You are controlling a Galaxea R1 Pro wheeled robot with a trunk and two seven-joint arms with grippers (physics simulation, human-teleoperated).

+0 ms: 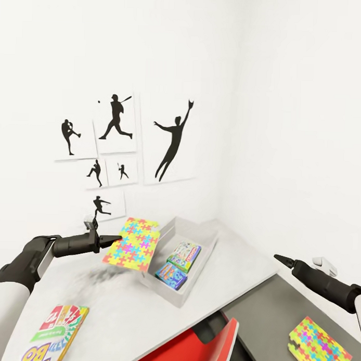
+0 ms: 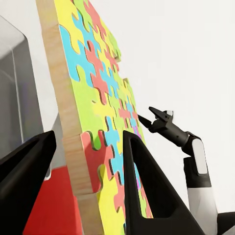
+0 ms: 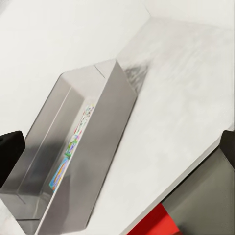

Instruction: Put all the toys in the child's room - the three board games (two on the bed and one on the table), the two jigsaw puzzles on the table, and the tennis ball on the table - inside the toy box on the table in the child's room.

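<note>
The left gripper (image 1: 116, 238) is clamped on one edge of a jigsaw puzzle (image 1: 132, 242), holding it off the table (image 1: 124, 308) and tilted, its far edge just over the near rim of the toy box (image 1: 182, 296). In the left wrist view the two dark fingers (image 2: 147, 181) sit on either side of the puzzle's (image 2: 98, 112) wooden edge, pressed against it. From that gripper, the toy box lies at about 3 o'clock in the head view, an open pale grey tray set close to the room's corner. Inside it lie two board games: a green-edged one (image 1: 184, 254) further back and a smaller blue one (image 1: 171, 275) in front of it, touching or nearly so. The right wrist view looks along the toy box's (image 3: 105, 147) long wall, with a coloured box (image 3: 68, 156) showing inside.

At 7 o'clock from the left gripper, a third board game (image 1: 55, 329) lies flat on the table near its front edge. The right gripper (image 1: 280, 259) hangs above the table's edge at 3 o'clock, well apart from the toy box, its tips wide apart and holding nothing. Below it, at 5 o'clock, the second jigsaw puzzle (image 1: 320, 344) lies flat on the lower dark grey cabinet top (image 1: 269, 314). A red chair (image 1: 195, 347) sits under the table edge. Baseball silhouette pictures (image 1: 116, 147) hang on the white wall.
</note>
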